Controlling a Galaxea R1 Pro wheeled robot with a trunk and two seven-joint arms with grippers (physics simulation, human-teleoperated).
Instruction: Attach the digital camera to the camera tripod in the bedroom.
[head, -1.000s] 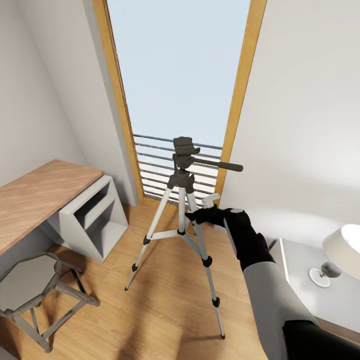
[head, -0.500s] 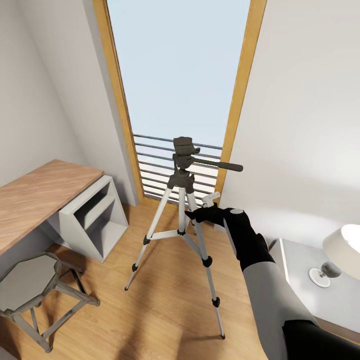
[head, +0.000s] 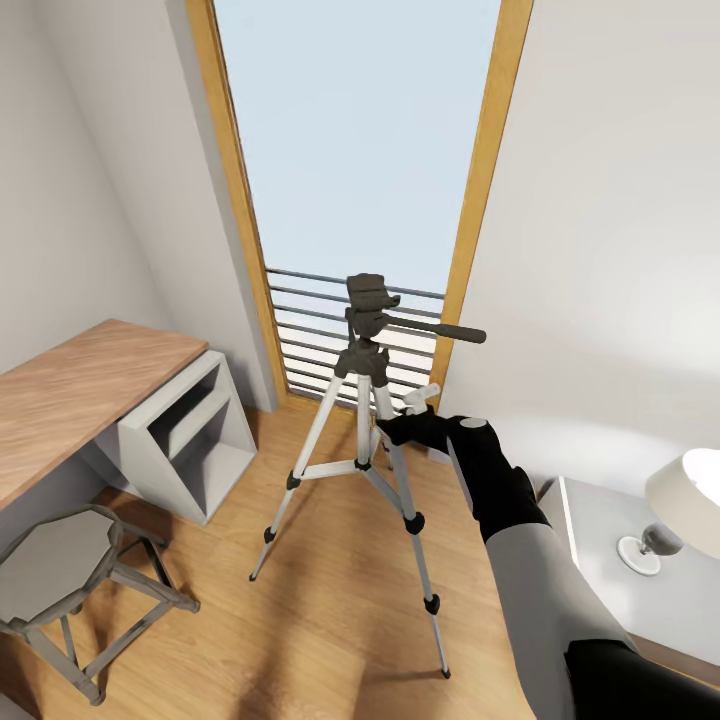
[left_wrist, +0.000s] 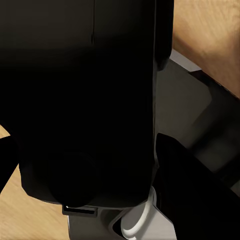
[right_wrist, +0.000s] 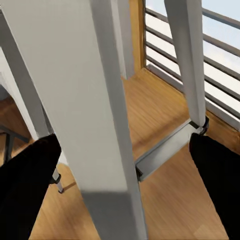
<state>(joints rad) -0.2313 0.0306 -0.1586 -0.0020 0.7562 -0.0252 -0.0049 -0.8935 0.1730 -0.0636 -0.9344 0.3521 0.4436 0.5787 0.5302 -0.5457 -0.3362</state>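
In the head view, the camera tripod (head: 365, 400) stands upright on the light wood floor (head: 330, 600) in front of the tall wood-framed window (head: 360, 150), its black head topmost with the side handle pointing toward the right wall. The right end effector (head: 398, 428) is up against the tripod's nearest leg just below the head; from here I cannot tell whether it touches. A wood-topped desk (head: 70, 400) and a grey stool (head: 60, 570) sit at the left, a bedside table with a lamp (head: 680, 500) at the right. The left wrist view is mostly a dark, blurred black shape, so the left end effector's state cannot be told. In the right wrist view, the right end effector (right_wrist: 125, 170) is spread wide, dark fingertips (right_wrist: 30, 180) on either side of a silver-white tripod leg (right_wrist: 105, 125), not clamped.
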